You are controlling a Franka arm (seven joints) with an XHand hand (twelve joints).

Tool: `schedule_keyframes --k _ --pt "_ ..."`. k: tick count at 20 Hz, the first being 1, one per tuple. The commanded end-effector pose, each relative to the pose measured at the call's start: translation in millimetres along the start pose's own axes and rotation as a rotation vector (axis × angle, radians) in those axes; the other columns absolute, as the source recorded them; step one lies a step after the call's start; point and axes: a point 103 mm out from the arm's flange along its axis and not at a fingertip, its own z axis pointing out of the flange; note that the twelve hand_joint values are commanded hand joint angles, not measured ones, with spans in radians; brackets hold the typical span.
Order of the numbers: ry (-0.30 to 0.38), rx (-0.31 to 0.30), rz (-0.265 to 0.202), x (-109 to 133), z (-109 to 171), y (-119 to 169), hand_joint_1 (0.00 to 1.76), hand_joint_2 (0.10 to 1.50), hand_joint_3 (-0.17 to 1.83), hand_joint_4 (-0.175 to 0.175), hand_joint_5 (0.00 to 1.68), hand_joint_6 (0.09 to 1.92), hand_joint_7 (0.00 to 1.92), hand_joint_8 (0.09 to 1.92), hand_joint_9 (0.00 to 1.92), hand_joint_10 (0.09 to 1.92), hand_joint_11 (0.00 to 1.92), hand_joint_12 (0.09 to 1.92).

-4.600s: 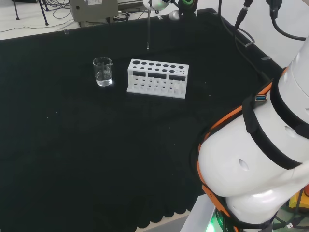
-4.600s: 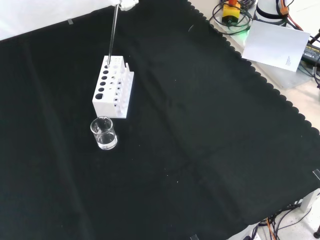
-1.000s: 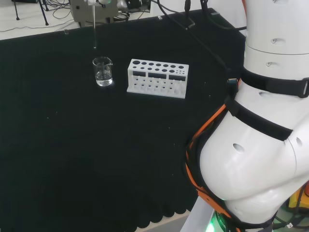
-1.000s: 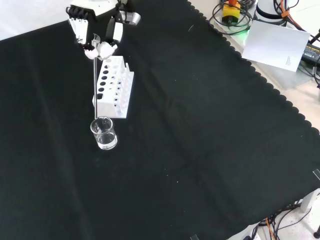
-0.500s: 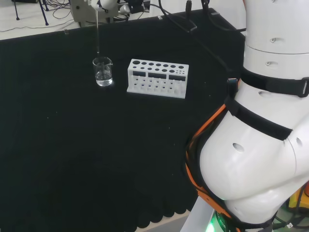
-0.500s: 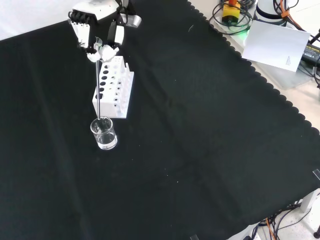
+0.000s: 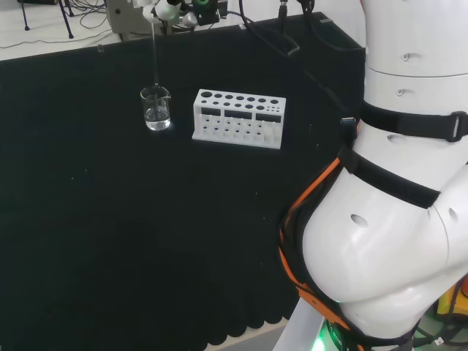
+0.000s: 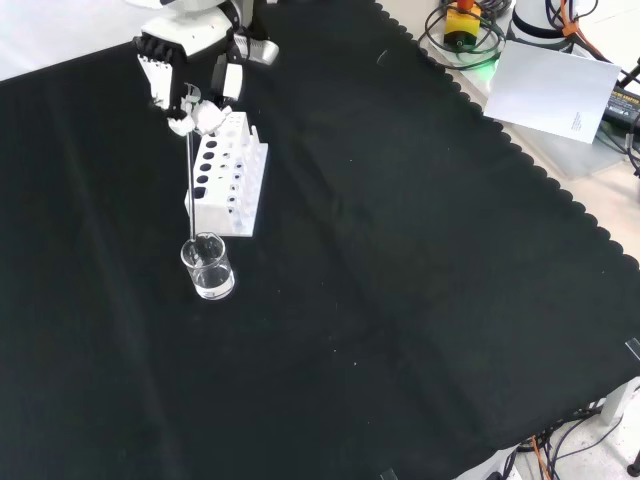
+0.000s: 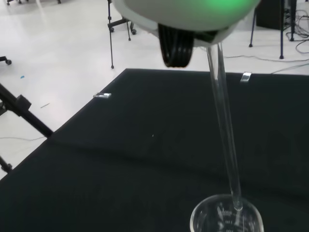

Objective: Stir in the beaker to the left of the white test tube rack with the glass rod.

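hand (image 8: 190,95): pinched the rod's top end, so it hung straight
rod (image 8: 189,185): tip sat just inside the beaker (image 8: 207,266), beside the rack (image 8: 227,173), ready to stir

**No legible text in any view**

We find no words, numbers or signs that can be read. Faint pale graduation marks stand on the wall of the beaker (image 9: 227,218) in the wrist view, too blurred for us to make out. The white sheet (image 8: 556,92) beside the desk (image 8: 400,250) carries a small illegible mark.
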Motion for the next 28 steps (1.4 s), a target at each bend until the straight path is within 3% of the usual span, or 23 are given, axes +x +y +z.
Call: schedule_keyframes --k 1,7,17,21,28 --pt "0.031 0.037 -0.039 -9 29 0 1.31 0.67 0.74 -0.175 1.17 0.61 1.2 1.12 1.72 0.86 1.72 0.84" --pt "0.032 0.088 -0.035 -10 44 -6 1.31 0.67 0.74 -0.175 1.17 0.6 1.2 1.12 1.72 0.86 1.72 0.84" --pt "0.017 0.113 -0.068 8 58 -12 1.31 0.67 0.74 -0.175 1.17 0.6 1.21 1.11 1.72 0.86 1.72 0.84" --pt "0.034 0.127 -0.077 10 68 0 1.31 0.67 0.74 -0.175 1.17 0.6 1.21 1.11 1.73 0.86 1.72 0.84" --pt "0.039 0.119 -0.098 -6 68 24 1.31 0.68 0.72 -0.175 1.15 0.62 1.21 1.1 1.73 0.86 1.72 0.84"
